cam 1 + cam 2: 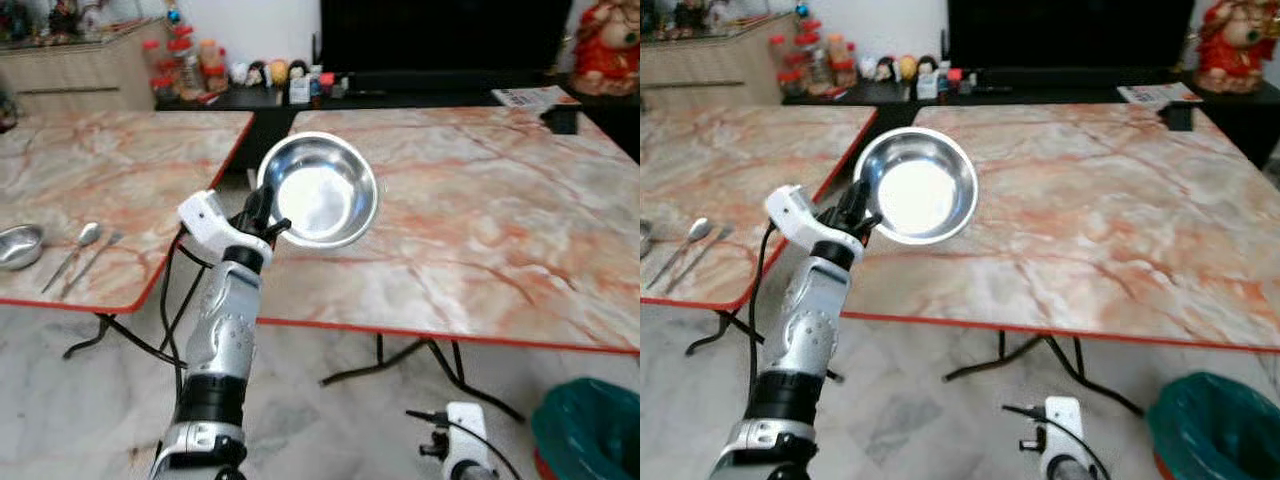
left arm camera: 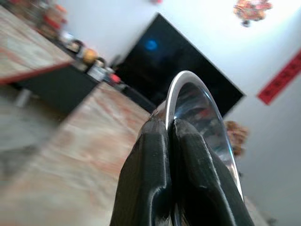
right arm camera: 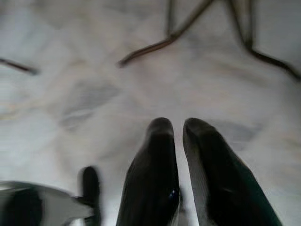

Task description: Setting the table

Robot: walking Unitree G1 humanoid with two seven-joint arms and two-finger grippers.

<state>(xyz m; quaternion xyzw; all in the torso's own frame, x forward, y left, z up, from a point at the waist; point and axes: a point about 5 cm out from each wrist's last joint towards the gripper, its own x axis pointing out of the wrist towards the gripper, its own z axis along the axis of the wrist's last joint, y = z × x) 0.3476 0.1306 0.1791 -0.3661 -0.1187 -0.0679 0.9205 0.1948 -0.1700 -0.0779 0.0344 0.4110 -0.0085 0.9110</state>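
A shiny steel bowl (image 1: 322, 190) is held tilted in the air, its hollow facing me, over the near left corner of the right marble table (image 1: 480, 230). My left gripper (image 1: 268, 222) is shut on the bowl's left rim. In the left wrist view both black fingers (image 2: 150, 160) pinch the thin rim (image 2: 197, 101). On the left marble table (image 1: 120, 170) lie a small steel bowl (image 1: 18, 245), a spoon (image 1: 78, 248) and a fork (image 1: 95, 258). My right arm (image 1: 462, 440) hangs low, and the right gripper (image 3: 179, 129) is shut over the floor.
A narrow gap separates the two red-edged tables, with folding legs (image 1: 400, 365) underneath. A green bin (image 1: 590, 430) stands on the floor at the right. A magazine (image 1: 535, 97) lies at the right table's far edge. Behind are a low black cabinet with jars (image 1: 190, 65) and a dark screen (image 1: 440, 35).
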